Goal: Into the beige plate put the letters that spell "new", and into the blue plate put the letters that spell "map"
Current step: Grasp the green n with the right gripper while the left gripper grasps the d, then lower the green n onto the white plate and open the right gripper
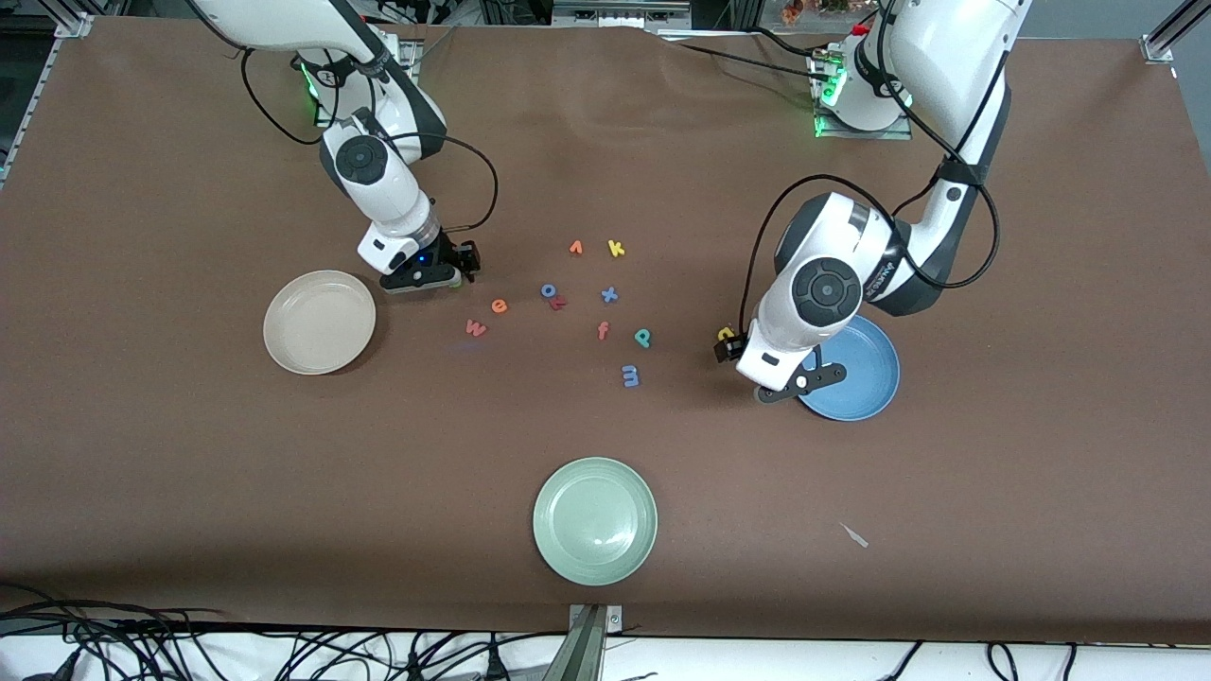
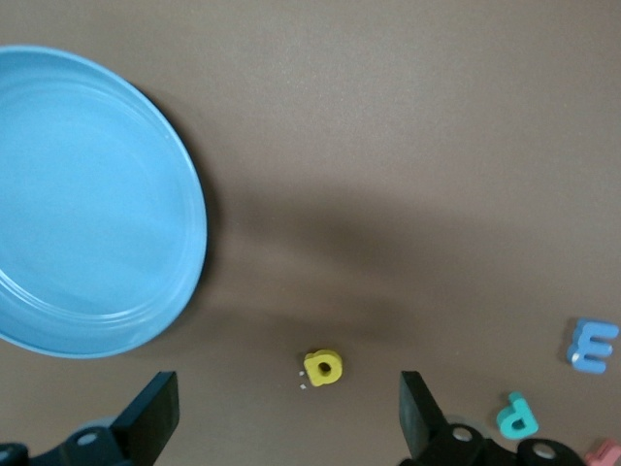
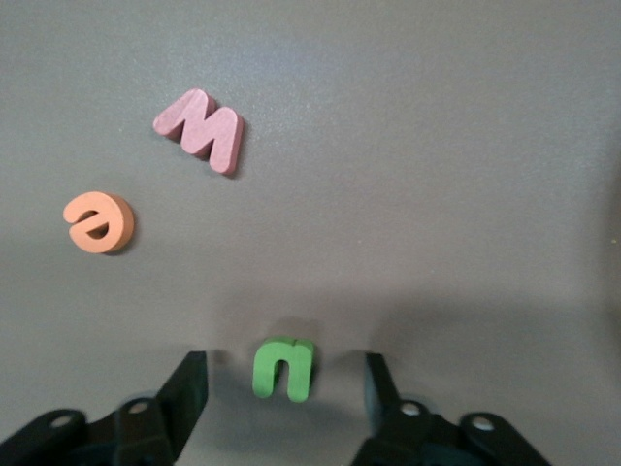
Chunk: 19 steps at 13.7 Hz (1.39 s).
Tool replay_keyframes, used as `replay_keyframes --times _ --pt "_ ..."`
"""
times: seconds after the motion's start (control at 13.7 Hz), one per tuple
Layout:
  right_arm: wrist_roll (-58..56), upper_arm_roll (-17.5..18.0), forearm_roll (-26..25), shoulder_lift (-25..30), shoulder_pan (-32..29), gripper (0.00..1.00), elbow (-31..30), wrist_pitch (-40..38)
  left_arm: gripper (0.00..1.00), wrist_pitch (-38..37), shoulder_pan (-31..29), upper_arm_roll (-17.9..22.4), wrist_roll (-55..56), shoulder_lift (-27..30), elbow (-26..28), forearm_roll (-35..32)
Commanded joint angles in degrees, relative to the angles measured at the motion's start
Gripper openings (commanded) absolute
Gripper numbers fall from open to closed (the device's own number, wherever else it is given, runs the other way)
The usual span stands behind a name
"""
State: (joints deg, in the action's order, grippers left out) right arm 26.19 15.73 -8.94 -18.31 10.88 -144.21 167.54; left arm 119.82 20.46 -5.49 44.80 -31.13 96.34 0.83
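I count three plates: a beige plate (image 1: 319,322), a blue plate (image 1: 856,380), a pale green plate (image 1: 594,520); and twelve foam letters (image 1: 609,295).

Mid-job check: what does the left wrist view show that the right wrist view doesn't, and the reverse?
Left wrist view only: the round mid-blue plate, small yellow foam a between the left gripper's open fingers, teal foam p, blue foam m.

Right wrist view only: olive-green foam n between the right gripper's fingers, orange foam e, pinkish-red foam w.

Both: brown table cover, each gripper over one letter.
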Motion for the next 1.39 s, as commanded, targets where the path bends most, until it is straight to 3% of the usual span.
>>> replay_keyframes --times 0.0,0.44,0.66,0.88,1.1,1.31 --pt "0.0 -0.2 -0.8 -0.8 0.6 0.5 0.1 0.9 1.0 5.2 1.2 0.3 4.2 -0.3 2.8 0.4" --pt "-0.1 -0.2 -0.8 -1.0 0.7 0.2 0.2 0.8 0.99 8.1 1.3 -0.3 8.4 -1.9 3.3 0.5" --pt "-1.1 -1.0 -1.1 0.3 0.5 0.2 0.8 -0.8 0.97 9.3 1.6 -0.4 8.6 -3.6 3.7 0.4" --pt "-6.0 -3.2 -1.5 4.1 0.5 0.2 4.3 -9.8 0.97 15.0 1.7 -0.6 8.6 -3.5 8.3 0.4" --pt "-15.5 -6.8 -1.5 7.3 0.4 0.2 10.3 -22.7 0.97 16.1 1.3 -2.1 9.0 -3.8 9.1 0.5" --pt "-28.5 -12.5 -1.5 8.4 0.4 0.2 12.6 -27.4 0.97 19.6 1.1 -2.1 9.0 -3.9 10.7 0.5"
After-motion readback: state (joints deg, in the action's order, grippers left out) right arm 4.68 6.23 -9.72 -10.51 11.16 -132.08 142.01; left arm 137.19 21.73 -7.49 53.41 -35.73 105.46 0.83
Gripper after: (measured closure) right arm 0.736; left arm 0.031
